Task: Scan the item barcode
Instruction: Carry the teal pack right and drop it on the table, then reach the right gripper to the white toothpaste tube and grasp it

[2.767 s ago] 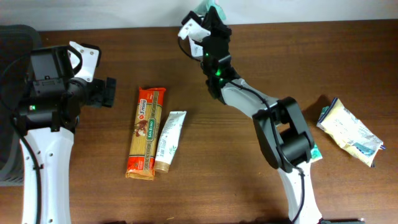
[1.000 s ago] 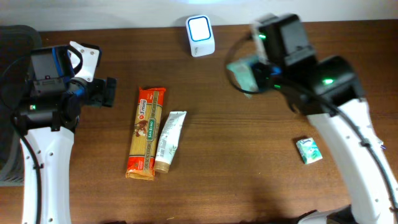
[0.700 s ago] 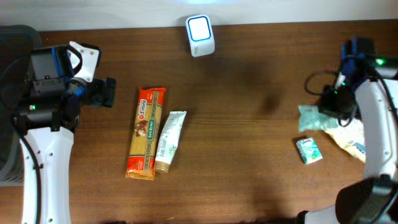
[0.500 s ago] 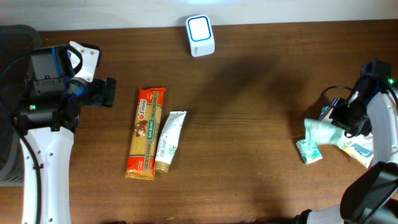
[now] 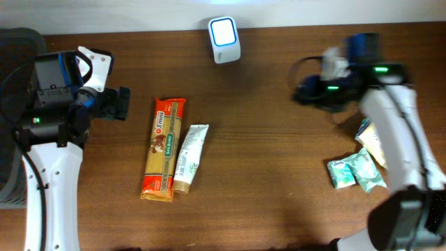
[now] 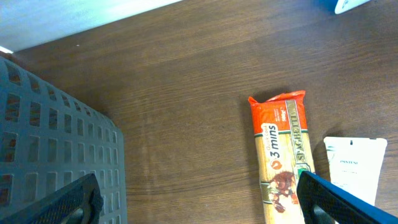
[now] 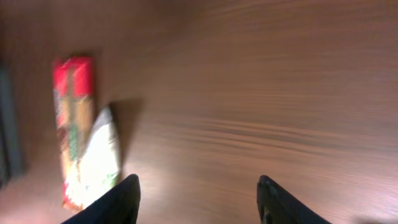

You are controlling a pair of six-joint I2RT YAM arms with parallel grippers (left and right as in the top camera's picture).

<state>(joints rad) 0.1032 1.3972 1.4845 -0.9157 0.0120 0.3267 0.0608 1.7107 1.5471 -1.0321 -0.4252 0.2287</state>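
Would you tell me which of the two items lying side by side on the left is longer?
The orange spaghetti pack; it runs past the white tube beside it at both ends.

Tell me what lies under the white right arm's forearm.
A pale yellow pouch shows only its edge there; the white right arm covers the rest. Two small green packets lie uncovered beside it.
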